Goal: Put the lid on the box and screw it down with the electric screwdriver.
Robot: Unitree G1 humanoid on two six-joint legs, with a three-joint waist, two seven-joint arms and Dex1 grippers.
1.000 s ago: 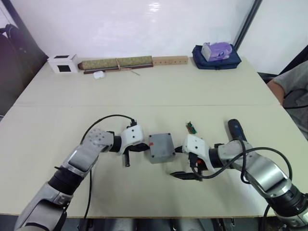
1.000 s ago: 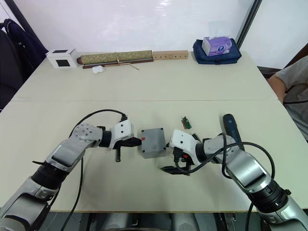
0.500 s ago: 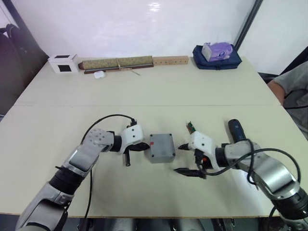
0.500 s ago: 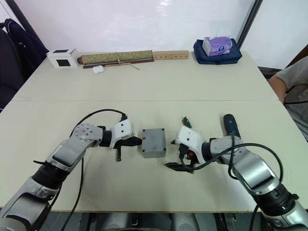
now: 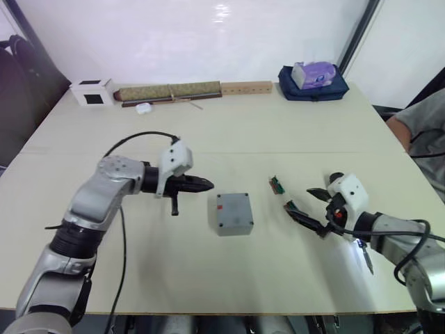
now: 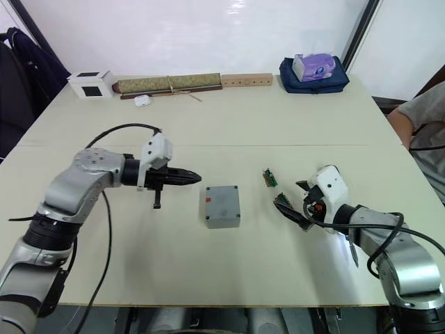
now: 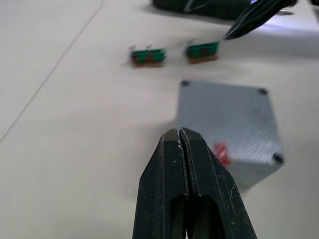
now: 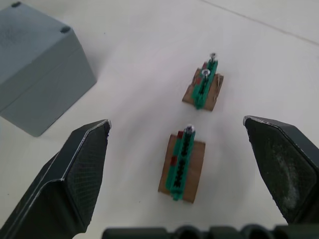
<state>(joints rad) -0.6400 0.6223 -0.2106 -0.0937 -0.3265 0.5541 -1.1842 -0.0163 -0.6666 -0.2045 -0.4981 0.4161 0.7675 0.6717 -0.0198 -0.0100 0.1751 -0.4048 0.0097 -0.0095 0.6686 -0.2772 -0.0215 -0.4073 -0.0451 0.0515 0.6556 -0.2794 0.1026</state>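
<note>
We judge the task about half done: the lid (image 5: 235, 206) already sits on the box (image 6: 222, 216) mid-table, while our left gripper (image 5: 206, 184), fingers pressed together, and our wide-spread right gripper (image 6: 290, 199) hang free, with the electric screwdriver (image 6: 352, 250) unheld on the table by our right forearm.

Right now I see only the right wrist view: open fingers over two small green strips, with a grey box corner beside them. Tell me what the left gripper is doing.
Observer: The left gripper is shut on nothing, off the small square grey plastic box on its left.
Operator: Report the lid.
Observer: The flat grey plastic lid sits squarely on the box.
Operator: Find the screwdriver.
Observer: The long black electric screwdriver lies far to the box's right, with its lit tip pointing toward the robot.
</note>
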